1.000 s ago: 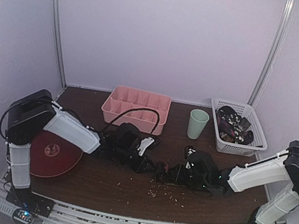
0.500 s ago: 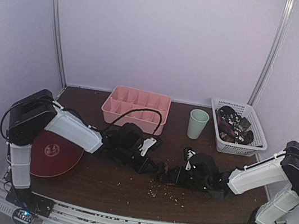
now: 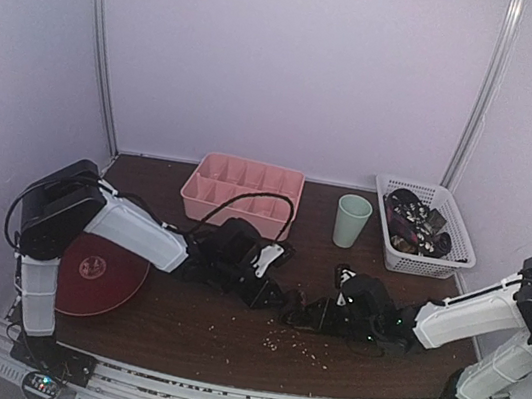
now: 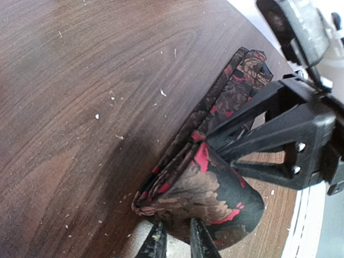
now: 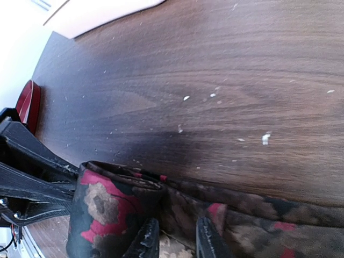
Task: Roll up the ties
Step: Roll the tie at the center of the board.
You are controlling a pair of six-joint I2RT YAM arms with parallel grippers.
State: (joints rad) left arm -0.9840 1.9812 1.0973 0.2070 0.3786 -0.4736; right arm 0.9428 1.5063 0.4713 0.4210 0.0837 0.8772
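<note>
While nipping tie (image 4: 207,188), both hands (narrowly parted).

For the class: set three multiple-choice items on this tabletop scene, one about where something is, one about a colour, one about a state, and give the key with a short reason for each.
1. Where does the cup stand?
A. between the pink tray and the white basket
B. on the red plate
C. inside the basket

2. What colours does the tie show?
A. plain white
B. black with red and brown patterning
C. blue stripes

3. How does the tie lie?
A. flat and fully stretched out
B. hanging over the table's edge
C. partly rolled, one end coiled between the left gripper and the right gripper

Key: 1 A, the top view shows it between them. 2 B, both wrist views show that pattern. 3 C, a coil and a flat tail both show.
</note>
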